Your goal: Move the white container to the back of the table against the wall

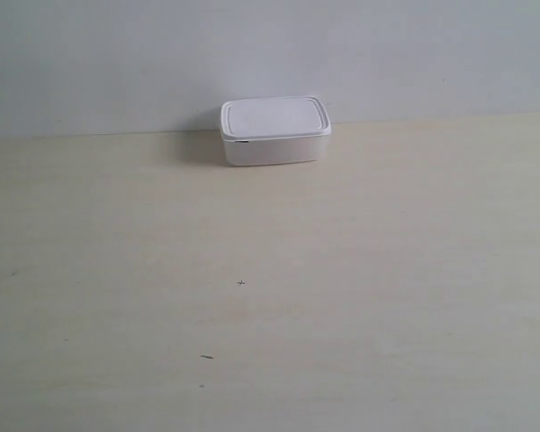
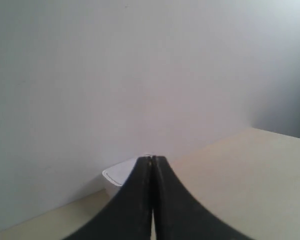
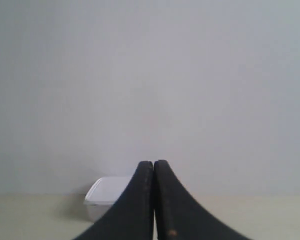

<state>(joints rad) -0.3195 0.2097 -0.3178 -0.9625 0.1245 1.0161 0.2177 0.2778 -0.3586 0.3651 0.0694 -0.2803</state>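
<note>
The white container (image 1: pixel 274 130), a small lidded box, rests on the pale table (image 1: pixel 270 297) at its far edge, right against the grey-white wall (image 1: pixel 270 54). No arm shows in the exterior view. In the left wrist view my left gripper (image 2: pixel 153 159) is shut with nothing in it, and its fingers hide most of the white container (image 2: pixel 119 176) far beyond. My right gripper (image 3: pixel 153 163) is likewise shut and empty, well short of the white container (image 3: pixel 104 196), which peeks out beside its fingers at the wall's foot.
A few tiny dark specks (image 1: pixel 241 283) mark the table's middle and front. In the left wrist view the table (image 2: pixel 240 170) ends near a darker corner (image 2: pixel 290 110).
</note>
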